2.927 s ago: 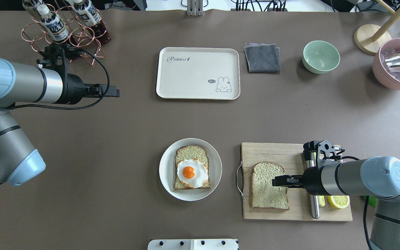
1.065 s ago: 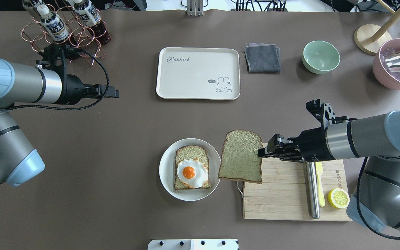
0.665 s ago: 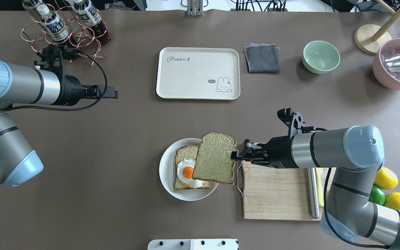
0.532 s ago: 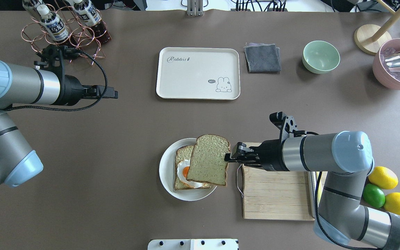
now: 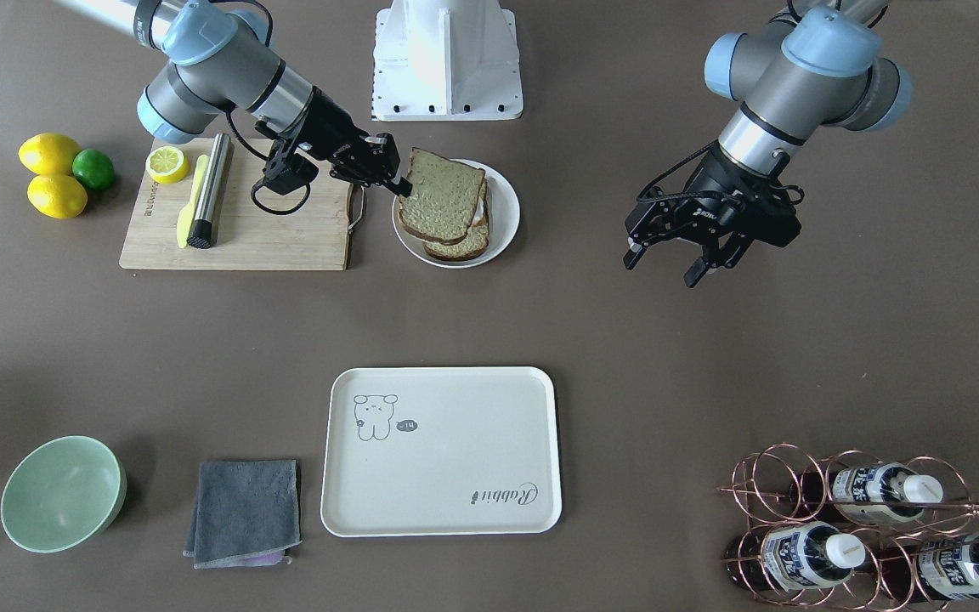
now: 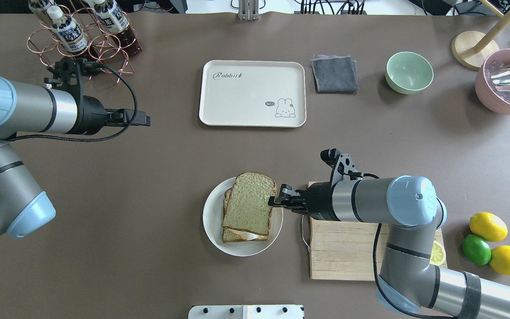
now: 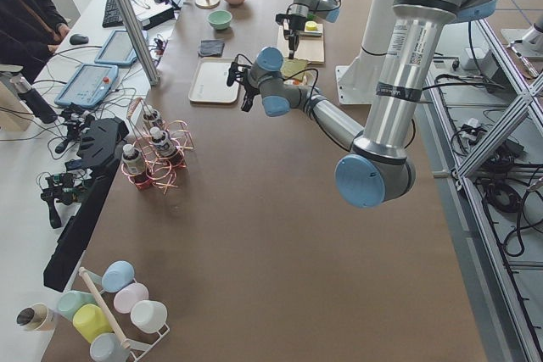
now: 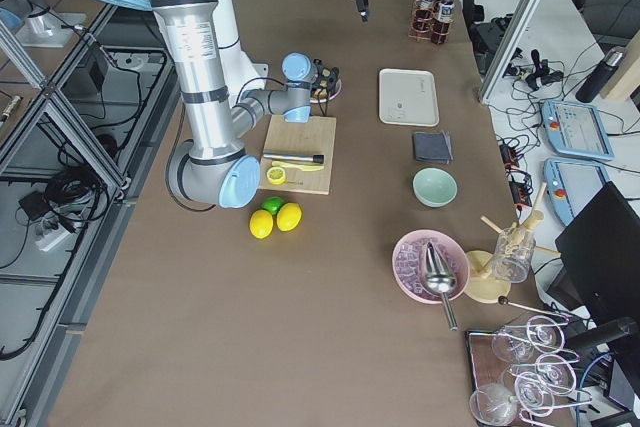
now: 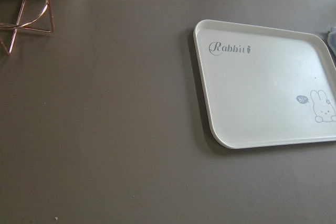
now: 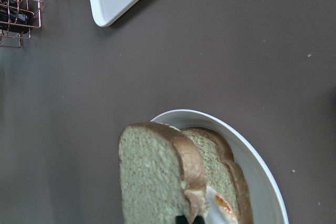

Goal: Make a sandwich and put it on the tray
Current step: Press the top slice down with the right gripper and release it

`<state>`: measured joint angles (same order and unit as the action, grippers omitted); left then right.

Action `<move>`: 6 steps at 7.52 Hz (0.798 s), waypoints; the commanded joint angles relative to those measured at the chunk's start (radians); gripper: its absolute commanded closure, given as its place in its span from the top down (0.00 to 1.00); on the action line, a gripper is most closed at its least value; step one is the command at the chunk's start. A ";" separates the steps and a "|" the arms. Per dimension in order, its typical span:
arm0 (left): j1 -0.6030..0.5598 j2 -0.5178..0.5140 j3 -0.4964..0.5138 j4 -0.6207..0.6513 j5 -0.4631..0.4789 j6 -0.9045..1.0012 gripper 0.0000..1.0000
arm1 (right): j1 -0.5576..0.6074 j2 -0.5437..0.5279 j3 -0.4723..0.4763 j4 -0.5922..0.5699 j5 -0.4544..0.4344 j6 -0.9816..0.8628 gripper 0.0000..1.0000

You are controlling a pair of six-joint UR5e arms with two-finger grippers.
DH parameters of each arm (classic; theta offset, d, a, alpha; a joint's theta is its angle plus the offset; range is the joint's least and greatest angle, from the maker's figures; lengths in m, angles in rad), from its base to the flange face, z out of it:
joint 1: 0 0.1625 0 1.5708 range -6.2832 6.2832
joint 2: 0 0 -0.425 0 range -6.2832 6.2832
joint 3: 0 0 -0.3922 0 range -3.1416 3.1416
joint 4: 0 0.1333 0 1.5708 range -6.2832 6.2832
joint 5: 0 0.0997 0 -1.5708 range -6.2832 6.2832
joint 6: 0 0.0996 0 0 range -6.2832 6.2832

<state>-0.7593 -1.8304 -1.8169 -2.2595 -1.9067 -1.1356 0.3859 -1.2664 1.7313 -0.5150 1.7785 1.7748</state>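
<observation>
I see left gripper (image 6: 143,119) spread, empty, well apart from cream-white rectangular tray (image 6: 252,93). The brown-crusted top bread slice (image 6: 249,204) tilts over lower slice (image 6: 233,237) on round white plate (image 6: 211,218); right gripper (image 6: 275,201) clenches the top slice's right edge.

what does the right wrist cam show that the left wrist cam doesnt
Only the right wrist-mounted view shows the sandwich: the brown-crusted top bread slice, pinched at its edge by the right gripper, over the white fried egg and the lower bread slice on the round white plate. Only the left wrist-mounted view shows the "Rabbit" script and cartoon drawing on the cream-white rectangular tray. Both show part of that tray, the copper wire rack and the brown table.
</observation>
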 commanded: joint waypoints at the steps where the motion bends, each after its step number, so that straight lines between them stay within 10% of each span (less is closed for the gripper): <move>1: 0.000 0.002 0.001 0.000 0.000 0.002 0.96 | -0.034 0.027 -0.051 0.001 -0.048 -0.005 0.00; 6: 0.000 0.002 0.001 0.000 0.000 0.002 0.96 | -0.065 0.044 -0.058 -0.023 -0.076 -0.011 0.00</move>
<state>-0.7593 -1.8285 -1.8169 -2.2596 -1.9067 -1.1336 0.3267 -1.2224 1.6743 -0.5352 1.7121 1.7683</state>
